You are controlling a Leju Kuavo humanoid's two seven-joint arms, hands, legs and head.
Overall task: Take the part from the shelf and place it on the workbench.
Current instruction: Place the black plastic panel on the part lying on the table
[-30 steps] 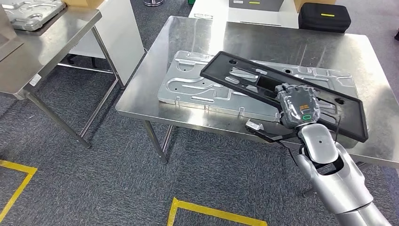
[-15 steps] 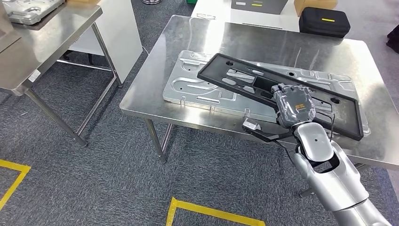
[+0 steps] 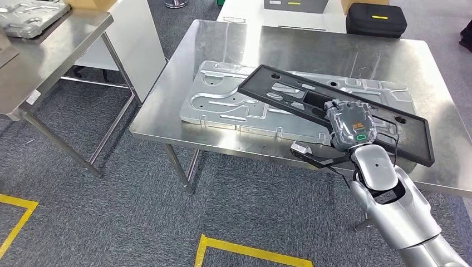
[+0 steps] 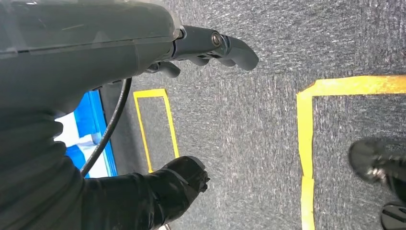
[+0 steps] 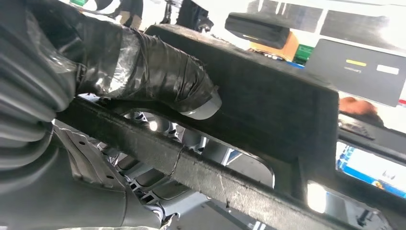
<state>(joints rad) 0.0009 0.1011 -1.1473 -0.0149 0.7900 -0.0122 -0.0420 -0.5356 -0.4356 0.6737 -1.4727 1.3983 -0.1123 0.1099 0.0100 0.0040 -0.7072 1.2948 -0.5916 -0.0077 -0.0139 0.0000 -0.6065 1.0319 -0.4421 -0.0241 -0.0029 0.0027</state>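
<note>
I see my right hand (image 3: 349, 123) at centre right of the head view, gripping the long black part (image 3: 289, 92) along its near edge; in the right wrist view the taped thumb (image 5: 163, 79) presses on the part's (image 5: 268, 105) flat face with the darker fingers underneath, so the hand is clamped on it. The part stretches from the centre of the frame to the right, tilted, over the silver stamped panel (image 3: 222, 100) lying flat on the steel workbench (image 3: 222, 44); I cannot tell whether its far end touches the panel. At upper left stands a second steel table (image 3: 50, 61), and at upper right a black case (image 3: 375, 19). My left hand (image 4: 210, 45) hangs over grey carpet (image 4: 258, 124) marked with yellow tape (image 4: 306, 139), fingers loosely curled around nothing
</note>
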